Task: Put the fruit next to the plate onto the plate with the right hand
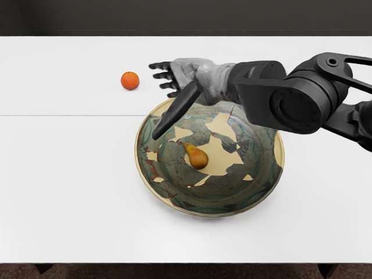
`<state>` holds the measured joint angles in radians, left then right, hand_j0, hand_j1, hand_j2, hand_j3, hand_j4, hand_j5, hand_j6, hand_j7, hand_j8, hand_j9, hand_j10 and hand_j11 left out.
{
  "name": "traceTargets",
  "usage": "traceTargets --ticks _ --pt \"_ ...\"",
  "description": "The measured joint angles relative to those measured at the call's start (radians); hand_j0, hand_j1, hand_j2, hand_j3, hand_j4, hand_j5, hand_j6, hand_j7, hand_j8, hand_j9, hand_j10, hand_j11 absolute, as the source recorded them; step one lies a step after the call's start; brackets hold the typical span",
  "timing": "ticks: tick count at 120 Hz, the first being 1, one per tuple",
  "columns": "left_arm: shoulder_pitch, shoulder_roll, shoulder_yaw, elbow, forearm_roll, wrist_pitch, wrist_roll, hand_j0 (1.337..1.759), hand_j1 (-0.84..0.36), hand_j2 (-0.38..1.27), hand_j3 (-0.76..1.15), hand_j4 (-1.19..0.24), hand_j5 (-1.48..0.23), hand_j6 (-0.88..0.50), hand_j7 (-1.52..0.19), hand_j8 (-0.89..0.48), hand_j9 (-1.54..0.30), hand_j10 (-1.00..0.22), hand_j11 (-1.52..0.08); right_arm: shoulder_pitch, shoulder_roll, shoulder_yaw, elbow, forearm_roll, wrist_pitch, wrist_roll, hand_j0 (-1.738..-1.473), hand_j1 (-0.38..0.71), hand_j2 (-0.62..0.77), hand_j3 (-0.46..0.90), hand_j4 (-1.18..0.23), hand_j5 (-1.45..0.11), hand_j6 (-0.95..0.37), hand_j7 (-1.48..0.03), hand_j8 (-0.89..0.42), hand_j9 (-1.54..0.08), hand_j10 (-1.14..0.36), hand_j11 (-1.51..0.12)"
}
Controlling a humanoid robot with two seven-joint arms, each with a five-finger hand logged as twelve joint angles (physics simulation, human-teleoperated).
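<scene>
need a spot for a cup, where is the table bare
Bare table left of the plate and in front of it. Crowded behind the plate, where the right hand hangs by the orange, fingers spread.

We note the right arm (302,102) runs off the right edge, shoulder unseen. This arm and the hand (186,74) cover the plate's (140,160) far rim; the thumb (174,112) hides a strip of its upper-left inner wall. Both side edges cut the desk (70,186); we cannot see its ends.
</scene>
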<state>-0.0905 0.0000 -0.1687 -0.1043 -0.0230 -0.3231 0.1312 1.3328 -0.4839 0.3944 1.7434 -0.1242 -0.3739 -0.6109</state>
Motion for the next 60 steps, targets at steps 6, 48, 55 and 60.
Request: traceTargets --ticks 6,48,55,60 --pt "0.000 0.000 0.000 0.000 0.000 0.000 0.000 1.658 0.35 0.00 0.00 0.00 0.00 0.00 0.00 0.00 0.00 0.00 0.00 -0.077 -0.002 0.068 -0.001 0.000 0.090 0.000 -1.658 -0.35 0.00 0.00 0.00 0.00 0.00 0.00 0.00 0.00 0.00 0.00" --pt "0.002 0.000 0.000 0.000 -0.001 0.000 0.000 1.658 0.35 0.00 0.00 0.00 0.00 0.00 0.00 0.00 0.00 0.00 0.00 -0.439 -0.173 0.338 -0.041 0.142 0.702 0.000 -1.658 -0.35 0.00 0.00 0.00 0.00 0.00 0.00 0.00 0.00 0.00 0.00" --pt "0.002 0.000 0.000 0.000 0.000 0.000 0.000 1.658 0.35 0.00 0.00 0.00 0.00 0.00 0.00 0.00 0.00 0.00 0.00 -0.464 -0.207 0.354 -0.053 0.177 0.775 0.000 -1.658 -0.35 0.00 0.00 0.00 0.00 0.00 0.00 0.00 0.00 0.00 0.00" --pt "0.002 0.000 0.000 0.000 0.000 0.000 0.000 1.658 0.35 0.00 0.00 0.00 0.00 0.00 0.00 0.00 0.00 0.00 0.00 -0.475 -0.232 0.361 -0.060 0.202 0.820 0.000 -1.658 -0.35 0.00 0.00 0.00 0.00 0.00 0.00 0.00 0.00 0.00 0.00"
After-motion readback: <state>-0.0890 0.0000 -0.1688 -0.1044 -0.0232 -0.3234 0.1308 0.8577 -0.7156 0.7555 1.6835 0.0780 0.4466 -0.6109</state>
